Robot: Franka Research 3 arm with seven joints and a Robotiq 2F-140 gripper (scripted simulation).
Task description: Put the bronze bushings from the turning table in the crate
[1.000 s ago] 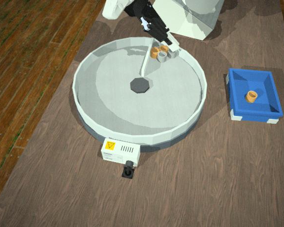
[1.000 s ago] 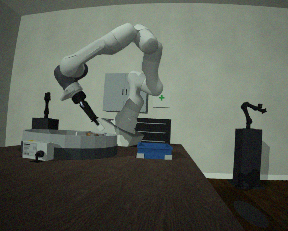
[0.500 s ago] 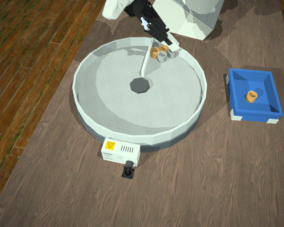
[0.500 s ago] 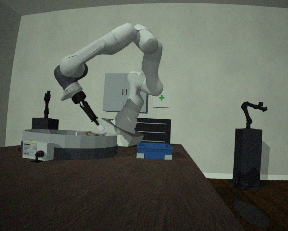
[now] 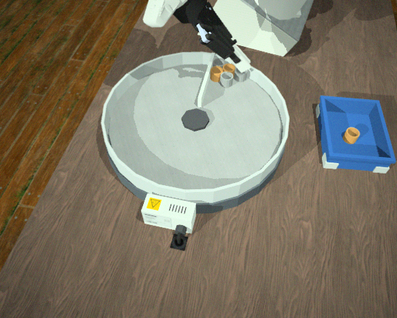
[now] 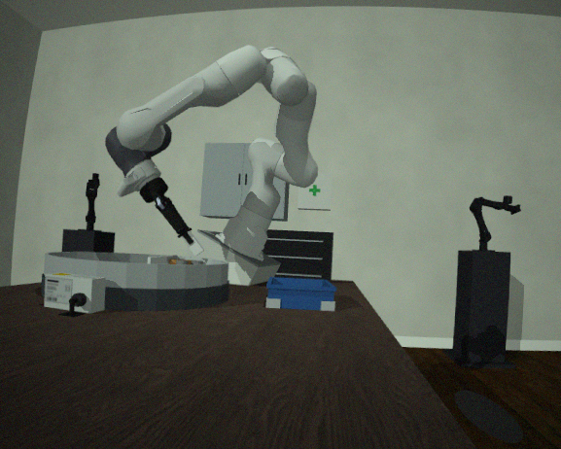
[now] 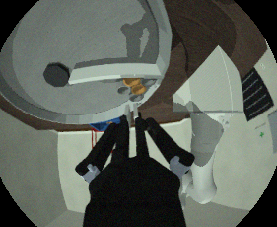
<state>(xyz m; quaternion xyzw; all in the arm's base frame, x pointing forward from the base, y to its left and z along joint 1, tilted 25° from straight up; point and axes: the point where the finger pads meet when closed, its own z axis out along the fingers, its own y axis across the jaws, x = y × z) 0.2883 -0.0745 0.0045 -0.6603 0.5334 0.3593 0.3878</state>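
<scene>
Bronze bushings (image 5: 216,74) (image 6: 174,261) (image 7: 136,90) are the parts we sort; we count two on the turning table (image 5: 227,195) (image 6: 131,273) (image 7: 166,36), inside its rim. Our gripper (image 5: 242,65) (image 6: 194,247) (image 7: 132,109) has its fingers together, with nothing clamped between them. We see it tilted, its fingertips at the turning table's rim, near the bushings; we cannot tell whether they touch the rim or a part.

Close to the fingertips, we find grey steel bushings (image 5: 226,80) grouped with the bronze pair on the turning table; at least two show in the top view, one partly hidden by the gripper. Beside this group, a pale divider (image 5: 205,80) (image 7: 115,73) runs from the turning table's rim toward the dark hub (image 5: 195,120) (image 7: 56,74) at its centre.

Outside the turning table, we identify the arm's base (image 5: 261,32) (image 6: 249,273) (image 7: 209,89) beyond the rim nearest the bushings. To one side of the turning table and well apart from it, we have the blue crate (image 5: 358,160) (image 6: 301,288) (image 7: 103,125) on the wooden table (image 5: 261,258) (image 6: 224,369). One bronze bushing (image 5: 351,135) lies inside the crate, on its floor. On the turning table's side away from the arm's base, we note a white box (image 5: 168,213) (image 6: 73,292) with a yellow warning label (image 5: 154,204).
</scene>
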